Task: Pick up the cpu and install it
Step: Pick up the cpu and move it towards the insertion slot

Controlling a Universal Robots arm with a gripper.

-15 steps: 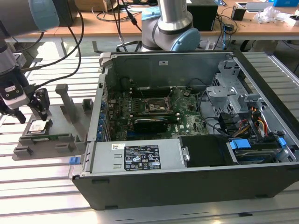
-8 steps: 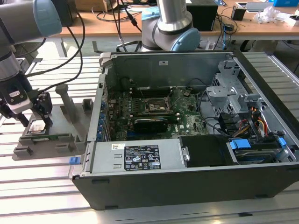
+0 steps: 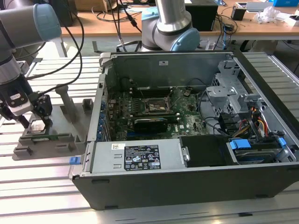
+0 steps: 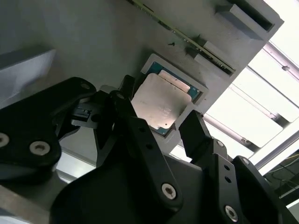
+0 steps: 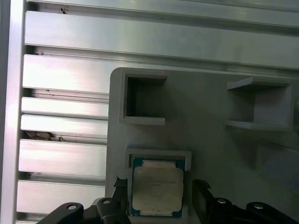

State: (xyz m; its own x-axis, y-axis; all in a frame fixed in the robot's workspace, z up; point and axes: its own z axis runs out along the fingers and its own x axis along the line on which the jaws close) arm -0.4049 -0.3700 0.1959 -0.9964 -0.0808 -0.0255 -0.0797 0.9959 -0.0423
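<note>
The cpu (image 5: pixel 156 189) is a flat silvery square chip lying in a shallow recess of a grey holder block (image 5: pixel 205 144). It appears in both wrist views, cpu (image 4: pixel 161 105). My gripper (image 5: pixel 161 192) is open, and its black fingertips (image 4: pixel 194 128) stand on either side of the chip with a small gap. In the exterior view the gripper (image 3: pixel 35 123) is low over the cpu (image 3: pixel 36 127) on the holder block (image 3: pixel 51 140), at the exterior view's left. The motherboard's socket frame (image 3: pixel 156 106) sits inside the open computer case (image 3: pixel 187 186).
The holder block has upright posts (image 3: pixel 65 100) and empty pockets (image 5: pixel 142 100) beside the chip. It rests on a ribbed aluminium table (image 3: pixel 42 186). The case's wall (image 3: pixel 96 112) rises between the block and the motherboard. The arm's base (image 3: pixel 170 28) stands behind the case.
</note>
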